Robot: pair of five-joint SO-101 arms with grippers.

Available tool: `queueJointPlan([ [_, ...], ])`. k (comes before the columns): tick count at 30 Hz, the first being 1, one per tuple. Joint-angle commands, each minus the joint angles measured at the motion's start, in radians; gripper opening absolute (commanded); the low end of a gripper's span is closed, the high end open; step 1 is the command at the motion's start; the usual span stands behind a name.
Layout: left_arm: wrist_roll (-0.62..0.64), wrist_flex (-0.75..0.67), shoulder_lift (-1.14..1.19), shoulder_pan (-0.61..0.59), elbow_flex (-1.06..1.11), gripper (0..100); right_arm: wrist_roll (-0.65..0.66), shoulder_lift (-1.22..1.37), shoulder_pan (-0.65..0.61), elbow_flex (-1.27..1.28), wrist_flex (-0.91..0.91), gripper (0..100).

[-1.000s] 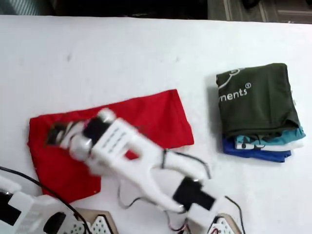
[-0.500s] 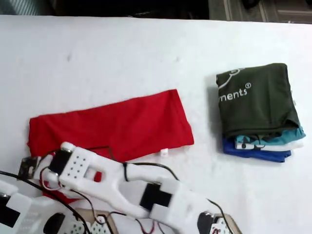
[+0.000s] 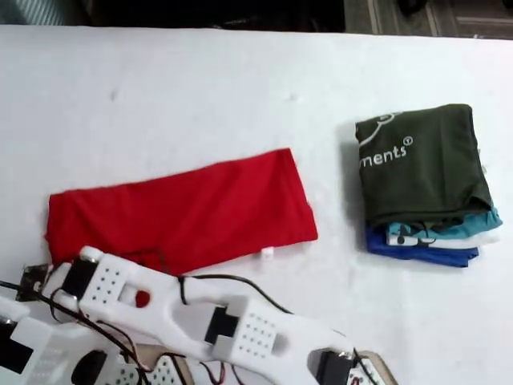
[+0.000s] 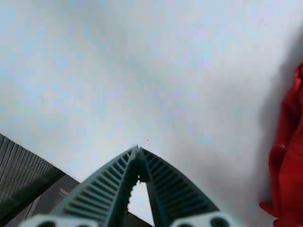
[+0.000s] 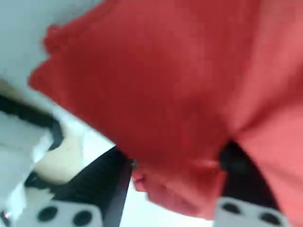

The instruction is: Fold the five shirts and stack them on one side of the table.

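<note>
Red shirt: The red shirt [image 3: 184,212] lies flat on the white table [image 3: 200,96], on the left half. It is folded into a long strip that runs from left to right. A little white tag [image 3: 267,254] sticks out at its near edge.
Red shirt's near left corner: This corner is under the right arm [image 3: 240,329], so you cannot see all of it. A bit of red shows through a hole in the arm.
Right gripper: The right gripper [image 5: 175,161] is at that near left corner. Its two jaws are wide apart. A bunched bit of the red shirt [image 5: 165,85] sits between them, but they are not pinching it.
Right arm: It lies low along the near edge of the table, from the right side over to the left.
Left gripper: The left gripper [image 4: 138,150] is over bare white table, with the red shirt [image 4: 286,156] off to one side of it. Its jaws are closed, tip against tip. There is nothing in them.
Pile of shirts: The pile of shirts [image 3: 425,188] is on the right side of the table, well apart from the red shirt. All are folded.
Order in the pile: The dark green shirt [image 3: 421,160] is on top. Under it are a teal shirt [image 3: 473,227], then a white shirt [image 3: 481,238], then a blue shirt [image 3: 417,250] at the bottom.
</note>
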Motion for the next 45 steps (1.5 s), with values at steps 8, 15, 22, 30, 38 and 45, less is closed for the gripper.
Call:
queueJointPlan([
  [8, -0.012, -0.005, -0.044, 0.002, -0.029, 3, -0.003, 0.050, 0.039, -0.187, 0.090, 1.9],
  [15, -0.012, -0.005, -0.044, 0.004, -0.029, 3, -0.003, 0.059, 0.101, -0.351, 0.160, 1.8],
  [22, -0.012, -0.005, -0.044, 0.004, -0.029, 3, -0.005, 0.059, 0.193, -0.400, 0.154, 13.2],
  [30, -0.012, -0.005, -0.042, 0.005, -0.028, 3, -0.005, 0.061, 0.254, -0.393, 0.045, 46.7],
  [38, -0.012, -0.005, -0.042, 0.005, -0.028, 3, -0.084, 0.042, 0.309, -0.413, 0.008, 46.7],
  [45, -0.012, -0.005, -0.042, 0.005, -0.028, 3, -0.103, 0.038, 0.357, -0.465, 0.018, 46.7],
])
